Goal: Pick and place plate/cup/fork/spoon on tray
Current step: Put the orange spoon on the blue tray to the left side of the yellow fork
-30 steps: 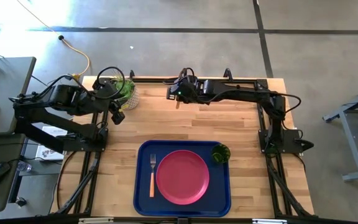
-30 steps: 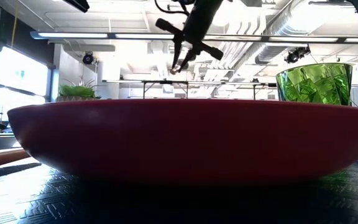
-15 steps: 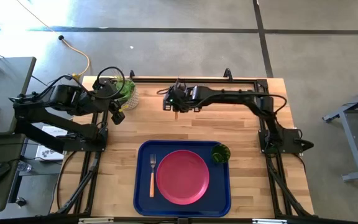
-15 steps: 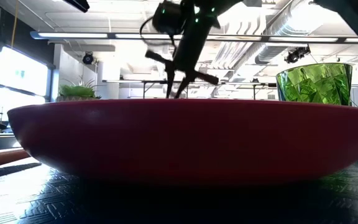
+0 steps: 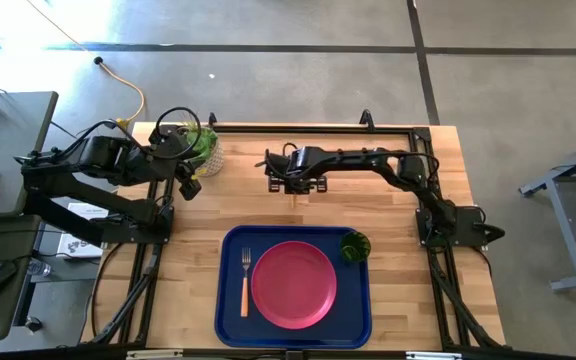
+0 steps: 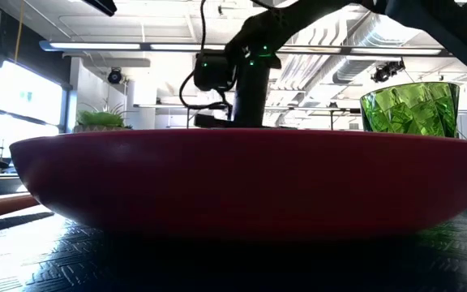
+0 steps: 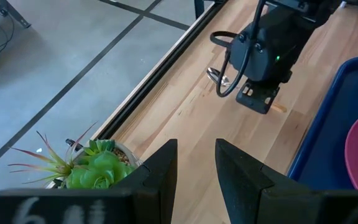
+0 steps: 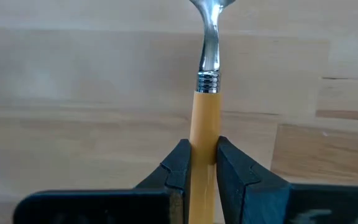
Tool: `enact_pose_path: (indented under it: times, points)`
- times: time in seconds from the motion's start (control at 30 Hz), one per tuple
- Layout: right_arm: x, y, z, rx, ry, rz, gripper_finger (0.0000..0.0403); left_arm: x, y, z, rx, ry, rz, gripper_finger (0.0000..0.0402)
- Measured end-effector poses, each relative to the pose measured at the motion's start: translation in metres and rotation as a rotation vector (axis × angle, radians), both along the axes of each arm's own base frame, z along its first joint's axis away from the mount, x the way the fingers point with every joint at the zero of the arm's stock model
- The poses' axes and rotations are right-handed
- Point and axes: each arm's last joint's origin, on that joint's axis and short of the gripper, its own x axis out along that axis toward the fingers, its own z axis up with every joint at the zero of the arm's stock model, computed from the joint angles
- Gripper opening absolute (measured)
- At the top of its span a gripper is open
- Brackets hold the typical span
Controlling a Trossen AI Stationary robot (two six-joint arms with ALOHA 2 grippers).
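The spoon point(image 8: 205, 106), with a silver bowl point(image 7: 216, 76) and an orange-yellow handle, is held just over the wooden table behind the tray. My right gripper point(image 5: 293, 185) stands over it, pointing down, shut on the handle. The dark blue tray point(image 5: 230, 300) at the near middle holds the pink-red plate point(image 5: 293, 283), the fork point(image 5: 245, 280) left of the plate and the green cup point(image 5: 355, 246) at its far right corner. My left gripper point(image 7: 196, 162) is open and empty at the far left, beside a potted plant. My right gripper pinches the spoon's orange-yellow handle point(image 8: 204, 140) between its two fingers, a little below the metal collar. The fingers come from above, pointing down, and lie across the handle. The spoon hangs close over the table, with its handle end point(image 7: 279, 107) sticking out past the gripper.
A green succulent point(image 5: 202, 146) in a pale pot stands at the table's far left corner, next to my left gripper. Bare wood lies between the tray's far rim and the spoon. In the low view the plate's rim point(image 6: 242, 182) hides the right gripper's fingers.
My right gripper has come down from well above the table and moved toward the near edge, tipping until its fingers point straight down, with the spoon held between them. The tray and the things on it have stayed still.
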Motion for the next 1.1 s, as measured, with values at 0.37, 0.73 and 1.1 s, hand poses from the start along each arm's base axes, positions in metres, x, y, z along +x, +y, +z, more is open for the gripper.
enact_pose_path:
  times: [0.37, 0.73, 1.1]
  points:
    - [0.003, 0.0, -0.025, 0.039, 0.059, -0.031, 0.0034, 0.0, 0.0, 0.0, 0.0, 0.0, 0.0, 0.0099]
    - [0.004, 0.0, -0.028, 0.063, 0.057, -0.043, 0.004, 0.0, 0.0, 0.0, 0.003, 0.004, -0.003, 0.0099]
    - [0.004, 0.001, -0.03, 0.063, 0.062, -0.04, 0.0089, 0.0, 0.0, 0.0, 0.011, 0.012, -0.012, 0.0099]
